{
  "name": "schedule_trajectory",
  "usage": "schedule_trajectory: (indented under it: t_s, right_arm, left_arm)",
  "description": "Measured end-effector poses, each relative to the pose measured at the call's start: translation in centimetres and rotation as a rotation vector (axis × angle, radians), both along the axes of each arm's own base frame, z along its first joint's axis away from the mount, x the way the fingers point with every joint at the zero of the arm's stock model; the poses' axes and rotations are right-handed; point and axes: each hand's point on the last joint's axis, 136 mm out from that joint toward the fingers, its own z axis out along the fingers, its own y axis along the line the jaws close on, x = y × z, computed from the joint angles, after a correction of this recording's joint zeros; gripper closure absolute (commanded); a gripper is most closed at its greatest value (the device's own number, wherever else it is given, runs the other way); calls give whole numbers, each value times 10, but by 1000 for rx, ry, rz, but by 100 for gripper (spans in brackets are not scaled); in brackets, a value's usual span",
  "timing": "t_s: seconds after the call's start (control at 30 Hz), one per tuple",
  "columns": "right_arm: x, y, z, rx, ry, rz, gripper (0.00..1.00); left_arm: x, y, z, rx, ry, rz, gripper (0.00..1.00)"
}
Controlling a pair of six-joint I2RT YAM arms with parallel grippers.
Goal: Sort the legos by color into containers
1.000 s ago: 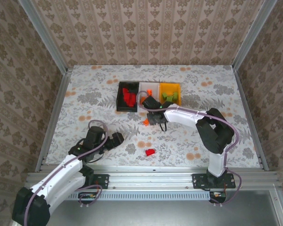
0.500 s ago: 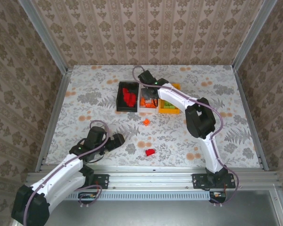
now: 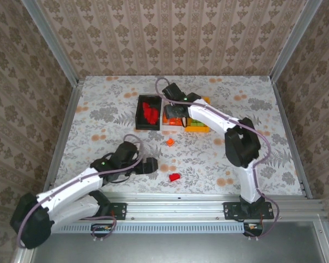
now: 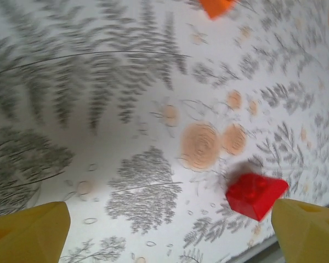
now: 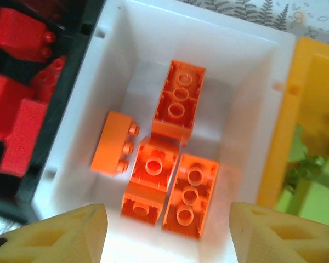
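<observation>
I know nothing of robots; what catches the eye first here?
Mid-table, red bricks lie in the black bin and orange bricks in the white bin beside it. The right claw hangs open over the white bin; the open left claw faces a lone red brick near the front edge.

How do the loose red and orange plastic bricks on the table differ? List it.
Colour: the red plastic brick versus the orange plastic brick. Place: the red brick lies nearer the arm bases; the orange brick lies nearer the bins. Both lie loose on the table.
</observation>
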Motion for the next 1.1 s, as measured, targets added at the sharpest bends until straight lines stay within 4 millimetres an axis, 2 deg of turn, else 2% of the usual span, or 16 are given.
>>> schedule_trajectory:
  t_s: [0.13,0.23,0.37,0.47,0.6,0.8,0.97,1.1]
  right_arm:
    - [-37,-25,29,39,-34,-23,35]
    - [-51,-49,36,55,-51,-63,35]
    - [-64,-95,17,39,-10,-158,35]
    - [-70,-119,0,20,28,-214,35]
    - [-79,-126,-13,8,59,-231,35]
    - [-85,-128,-9,33,52,-241,35]
    - [-88,-129,-2,51,34,-244,36]
    - [-94,-131,-6,51,41,-249,36]
  left_arm:
    - [-18,-44,21,59,-103,-251,4]
    - [-37,-66,21,98,-148,-405,6]
    - [-56,-86,1,171,-151,-559,10]
    - [-58,-89,-19,235,-135,-608,14]
    - [-49,-94,-33,299,-144,-625,19]
    - [-39,-101,-45,334,-179,-632,24]
    - [-37,-105,-62,367,-160,-649,34]
    - [-33,-107,-65,373,-171,-630,50]
